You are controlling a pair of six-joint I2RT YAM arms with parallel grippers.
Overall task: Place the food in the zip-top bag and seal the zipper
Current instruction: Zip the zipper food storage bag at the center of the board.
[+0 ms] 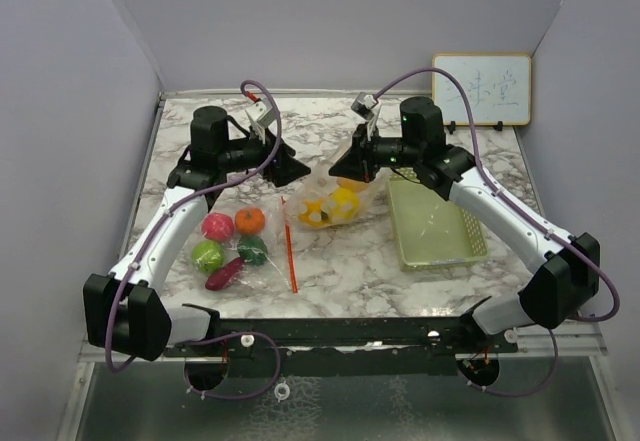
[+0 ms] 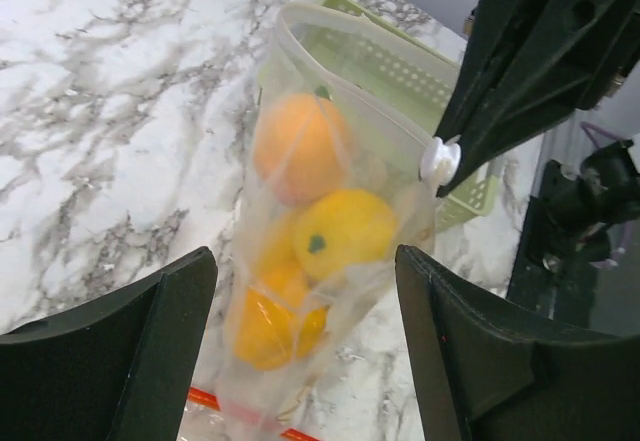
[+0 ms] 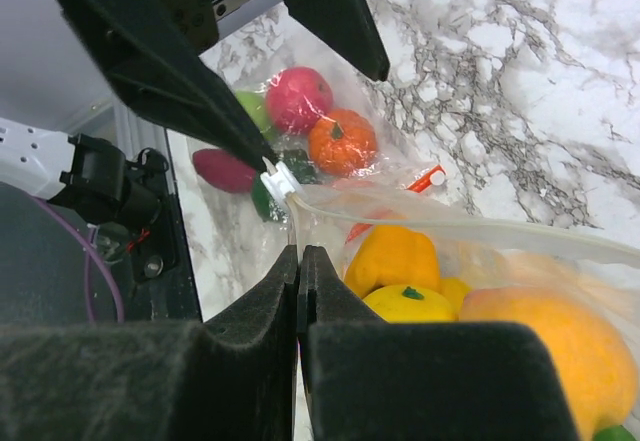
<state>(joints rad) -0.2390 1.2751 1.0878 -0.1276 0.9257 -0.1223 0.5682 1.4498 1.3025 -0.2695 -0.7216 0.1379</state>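
Grey-veined marble table (image 1: 350, 261) boxed in by plain matte walls (image 1: 80, 81).
We see glossy round food (image 1: 217, 226) on the left, our left gripper (image 2: 303, 261) open astride the clear zip-top bag (image 2: 380, 161) of yellow pieces (image 2: 345, 231), the right gripper (image 3: 300, 261) pinching its rim, then a green mesh basket (image 1: 440, 246).

Whiteboard (image 1: 481, 89) writing too faint to read, bag (image 2: 330, 241) bottom cut off

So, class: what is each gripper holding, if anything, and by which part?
The right gripper pinches the bag by its top edge, beside the white slider. The left gripper is open, holding nothing.
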